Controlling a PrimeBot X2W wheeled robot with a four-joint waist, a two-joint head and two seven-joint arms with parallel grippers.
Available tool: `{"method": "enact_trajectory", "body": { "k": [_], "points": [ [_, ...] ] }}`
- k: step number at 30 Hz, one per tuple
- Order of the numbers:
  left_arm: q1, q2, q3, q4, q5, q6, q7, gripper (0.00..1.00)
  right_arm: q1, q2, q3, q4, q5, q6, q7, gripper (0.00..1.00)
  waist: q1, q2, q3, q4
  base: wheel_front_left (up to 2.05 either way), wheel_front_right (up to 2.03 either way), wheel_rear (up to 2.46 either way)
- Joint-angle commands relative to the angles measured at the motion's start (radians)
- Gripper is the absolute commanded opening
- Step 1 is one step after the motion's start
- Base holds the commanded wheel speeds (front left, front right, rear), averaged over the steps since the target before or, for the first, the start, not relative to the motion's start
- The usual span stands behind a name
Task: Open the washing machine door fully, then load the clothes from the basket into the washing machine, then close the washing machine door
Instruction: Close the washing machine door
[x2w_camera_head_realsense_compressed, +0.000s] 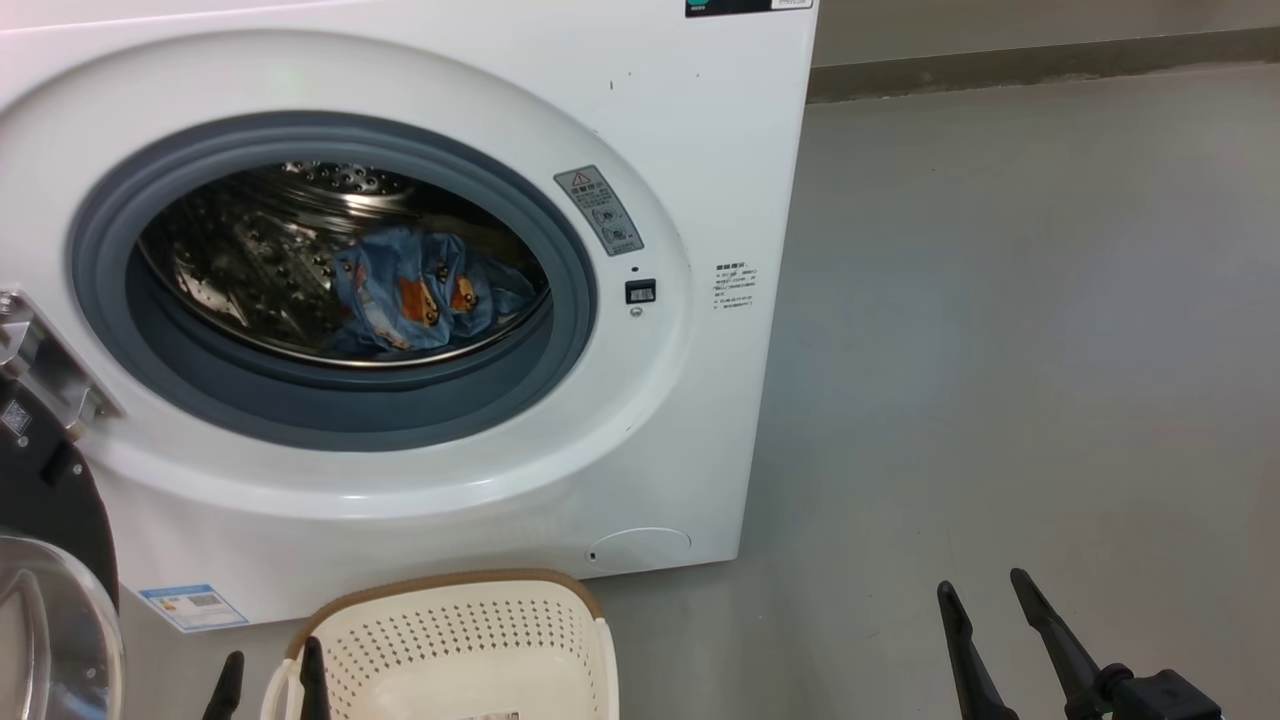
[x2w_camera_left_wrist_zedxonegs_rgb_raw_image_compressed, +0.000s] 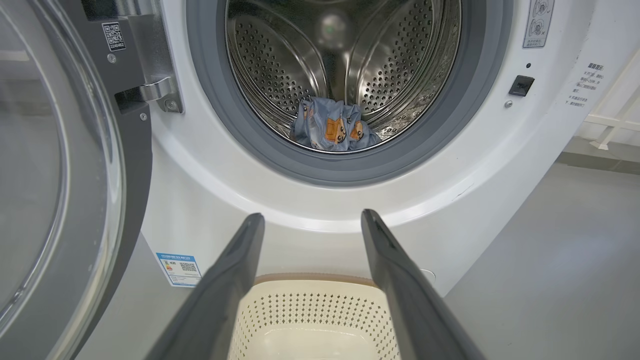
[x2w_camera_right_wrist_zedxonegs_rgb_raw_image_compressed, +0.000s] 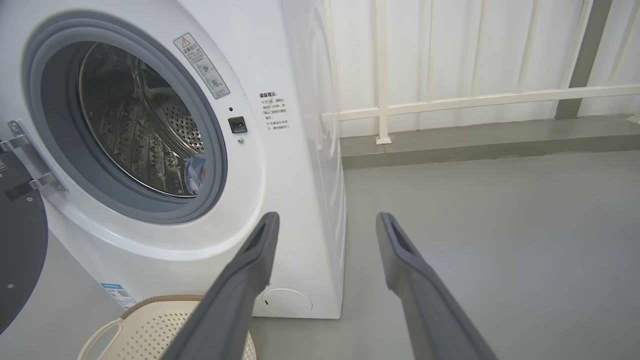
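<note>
The clothes (x2w_camera_head_realsense_compressed: 420, 290), a crumpled light blue bundle with orange-brown figures, lie low in the steel drum (x2w_camera_head_realsense_compressed: 250, 260) of the washing machine (x2w_camera_head_realsense_compressed: 700, 150), toward four o'clock of its opening. The washing machine door (x2w_camera_head_realsense_compressed: 60, 500) hangs open at eight o'clock, cut off at the edge. The basket (x2w_camera_head_realsense_compressed: 450, 630) sits at six o'clock, its base cropped. Left gripper (x2w_camera_head_realsense_compressed: 268, 685) and right gripper (x2w_camera_head_realsense_compressed: 982, 583) both gape wide, holding nothing.
</note>
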Motion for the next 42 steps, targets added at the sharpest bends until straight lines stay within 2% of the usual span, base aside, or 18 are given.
{"method": "enact_trajectory", "body": {
  "k": [1, 10, 27, 42],
  "points": [
    [-0.029, 0.002, 0.042, -0.016, 0.019, 0.000, -0.012, 1.00, -0.024, -0.012, 0.020, -0.025, -0.007, 0.006, -0.012, 1.00, 0.0000, 0.0000, 0.000, 0.000, -0.17, 0.17, 0.00],
    [-0.029, -0.006, 0.051, -0.011, 0.024, -0.007, -0.012, 1.00, -0.024, -0.012, 0.020, -0.024, -0.006, 0.006, -0.012, 1.00, 0.0000, 0.0000, 0.000, 0.001, -0.73, 0.73, 0.00],
    [-0.029, -0.014, 0.063, -0.003, 0.042, -0.018, -0.012, 1.00, -0.023, -0.012, 0.021, -0.026, -0.004, 0.006, -0.012, 1.00, 0.0000, 0.0000, 0.006, 0.000, -1.71, 1.71, 0.00],
    [-0.034, -0.021, 0.075, -0.003, 0.054, -0.029, -0.012, 1.00, -0.024, -0.012, 0.021, -0.025, -0.003, 0.006, -0.012, 1.00, 0.0000, 0.0000, 0.007, 0.003, -0.24, 0.24, 0.00]
  ]
}}
